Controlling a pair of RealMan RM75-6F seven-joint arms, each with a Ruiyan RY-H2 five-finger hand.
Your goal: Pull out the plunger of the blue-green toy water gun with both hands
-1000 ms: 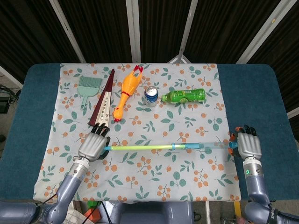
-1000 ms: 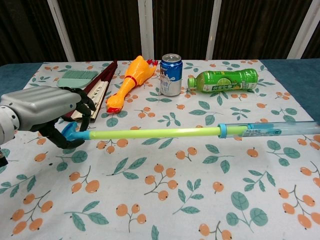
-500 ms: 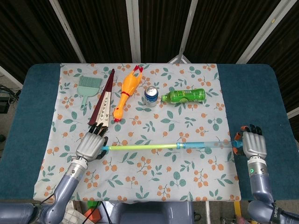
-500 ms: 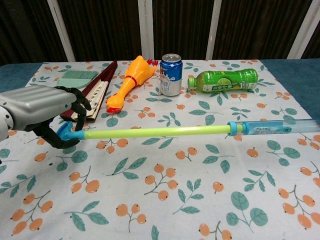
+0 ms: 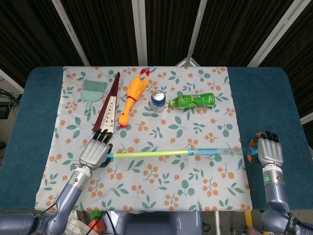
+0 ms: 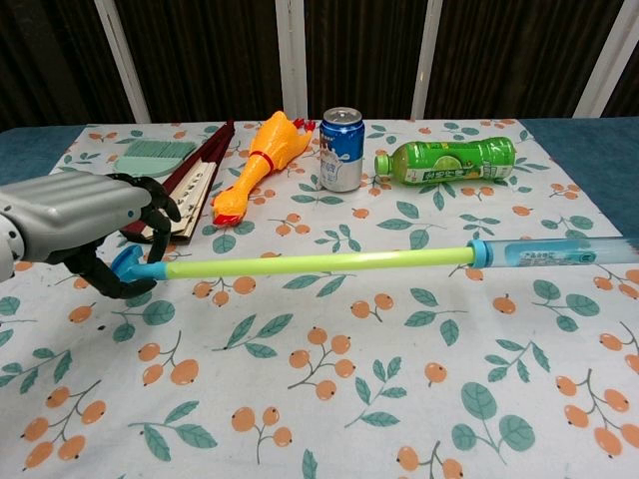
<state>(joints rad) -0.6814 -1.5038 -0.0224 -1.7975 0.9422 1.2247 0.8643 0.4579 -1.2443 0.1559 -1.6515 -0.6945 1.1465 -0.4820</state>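
The water gun (image 5: pixel 217 151) lies across the near middle of the counter (image 5: pixel 29 122), its yellow-green plunger (image 5: pixel 149 154) drawn far out to the left. The pull looks almost done; the next move likely calls for a last spreading of the hands. The left hand (image 5: pixel 94 153) clamps the plunger's handle; the right hand (image 5: pixel 268 151) grips the barrel's right end.

Glossy plastic water gun (image 6: pixel 399 261); matt printed tablecloth (image 6: pixel 329 399).
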